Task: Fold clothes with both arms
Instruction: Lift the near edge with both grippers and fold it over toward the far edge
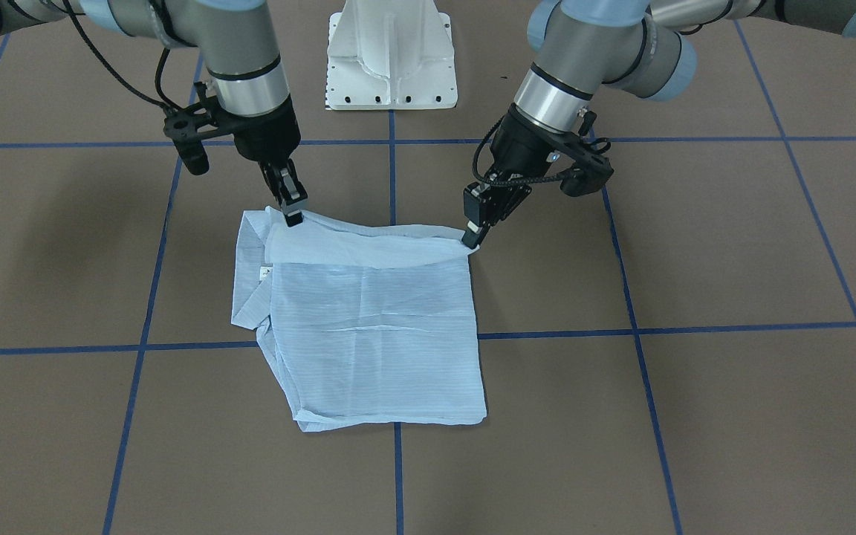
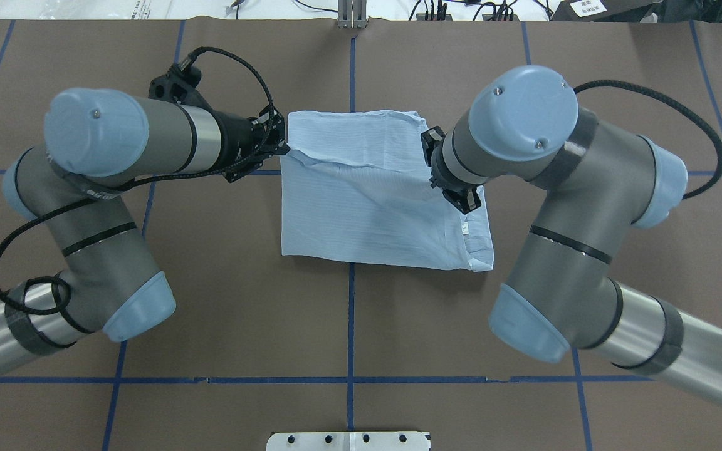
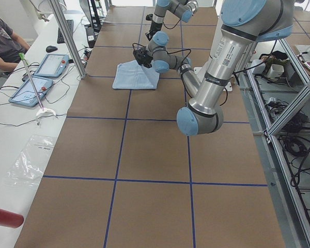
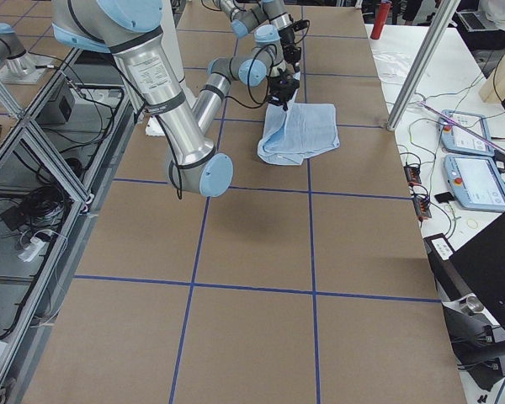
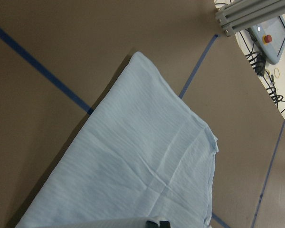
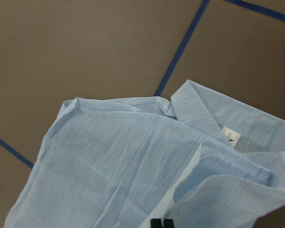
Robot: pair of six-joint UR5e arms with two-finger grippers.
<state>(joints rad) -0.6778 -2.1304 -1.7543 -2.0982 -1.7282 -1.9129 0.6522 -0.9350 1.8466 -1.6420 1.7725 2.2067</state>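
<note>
Pinching the robot-side edge of the shirt (image 1: 368,327), left fingers (image 1: 470,237) and right fingers (image 1: 293,215) grip its two corners tightly; brown surface (image 1: 695,245) spreads wide around.

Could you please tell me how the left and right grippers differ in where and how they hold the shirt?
The left gripper pinches a plain corner of the shirt; the right gripper pinches the edge beside the collar and neck label. The left gripper leans markedly; the right gripper stands nearer upright. Both are shut on the shirt's raised edge.
</note>
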